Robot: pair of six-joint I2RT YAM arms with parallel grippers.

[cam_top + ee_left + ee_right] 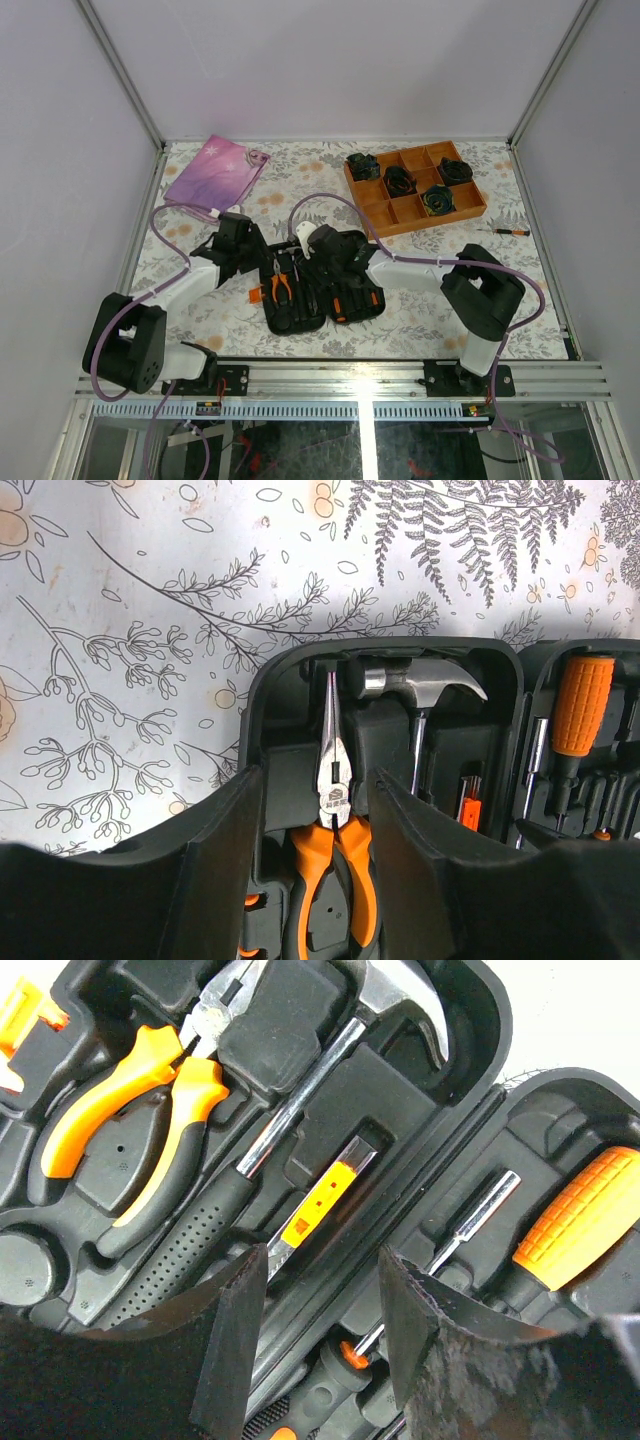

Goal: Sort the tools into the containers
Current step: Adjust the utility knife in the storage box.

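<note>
The black tool case (300,315) lies open at the table's near middle. Orange-handled pliers (281,283) lie in its left half, beside a hammer (420,685). My left gripper (262,266) is open. In the left wrist view (318,780) its fingers straddle the pliers (335,820) at the joint without closing on them. My right gripper (328,268) is open and empty over the case hinge; in the right wrist view (320,1305) it hangs above a black screwdriver with an orange collar (350,1355). A small orange-handled screwdriver (503,231) lies loose on the table at the right.
An orange divided tray (372,208) with black rolled bundles stands at the back right. A pink-purple pouch (215,170) lies at the back left. In the case are a yellow-slider knife (320,1200) and a fat orange handle (580,1215).
</note>
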